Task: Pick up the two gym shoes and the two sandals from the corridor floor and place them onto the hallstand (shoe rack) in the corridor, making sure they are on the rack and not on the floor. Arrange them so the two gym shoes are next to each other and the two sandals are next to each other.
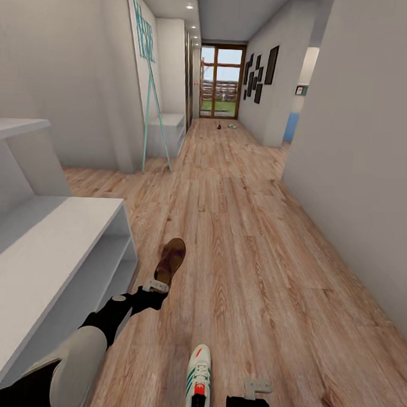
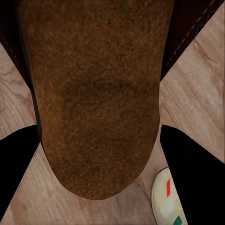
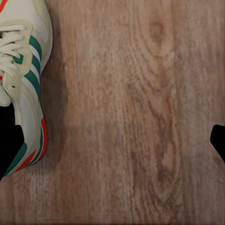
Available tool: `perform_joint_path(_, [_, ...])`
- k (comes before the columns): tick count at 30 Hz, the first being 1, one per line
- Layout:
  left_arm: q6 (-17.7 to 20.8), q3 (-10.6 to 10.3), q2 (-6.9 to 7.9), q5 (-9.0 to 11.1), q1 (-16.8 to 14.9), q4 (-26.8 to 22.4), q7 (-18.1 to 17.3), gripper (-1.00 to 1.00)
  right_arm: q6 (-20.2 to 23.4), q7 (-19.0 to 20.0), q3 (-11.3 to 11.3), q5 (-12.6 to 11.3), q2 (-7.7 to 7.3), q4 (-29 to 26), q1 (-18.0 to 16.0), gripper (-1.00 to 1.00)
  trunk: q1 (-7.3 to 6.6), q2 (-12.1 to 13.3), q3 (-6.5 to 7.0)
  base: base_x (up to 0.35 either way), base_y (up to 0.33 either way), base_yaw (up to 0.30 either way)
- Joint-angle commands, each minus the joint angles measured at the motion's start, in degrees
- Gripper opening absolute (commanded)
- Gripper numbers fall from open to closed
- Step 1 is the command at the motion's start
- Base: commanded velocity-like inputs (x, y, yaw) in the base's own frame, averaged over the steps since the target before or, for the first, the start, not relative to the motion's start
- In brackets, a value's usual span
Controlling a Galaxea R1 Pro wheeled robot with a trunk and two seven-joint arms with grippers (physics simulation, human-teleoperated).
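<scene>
The corridor floor (image 1: 255,241) carries a gym shoe (image 1: 198,378) and, further ahead, a sandal (image 1: 171,260).

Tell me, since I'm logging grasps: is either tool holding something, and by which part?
The left tool straddles the dark brown sandal's near end; grip can't be confirmed. The right tool holds nothing.

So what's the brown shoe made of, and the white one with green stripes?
The brown shoe looks like suede or soft leather: its surface is matte and fuzzy-grained close up. The white one looks like smooth leather or synthetic, with flat green stripes and woven-looking laces. These are simulator renders, so it's only how they look.
</scene>
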Motion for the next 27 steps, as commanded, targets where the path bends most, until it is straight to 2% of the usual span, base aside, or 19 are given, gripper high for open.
perform_joint_path(1, [0.0,0.4,-0.07,-0.6,0.0,-0.3,-0.4,-1.0,-0.2,-0.2,-0.5,0.6,0.04,0.0,0.0,1.0,-0.01,0.0,-0.05,0.0,0.0,0.0])
perform_joint_path(24, [-0.1,0.3,-0.15,-0.5,0.2,-0.6,-0.7,-1.0,-0.5,0.2,-0.3,0.6,0.04,0.3,0.0,1.0,-0.01,0.0,-0.05,0.0,0.0,0.0])
perform_joint_path(27, [0.0,0.3,-0.02,-0.6,0.2,-0.6,-0.8,-1.0,-0.6,2.6,-0.3,0.6,0.04,0.8,0.0,1.0,-0.01,0.0,-0.05,0.0,0.0,0.0])
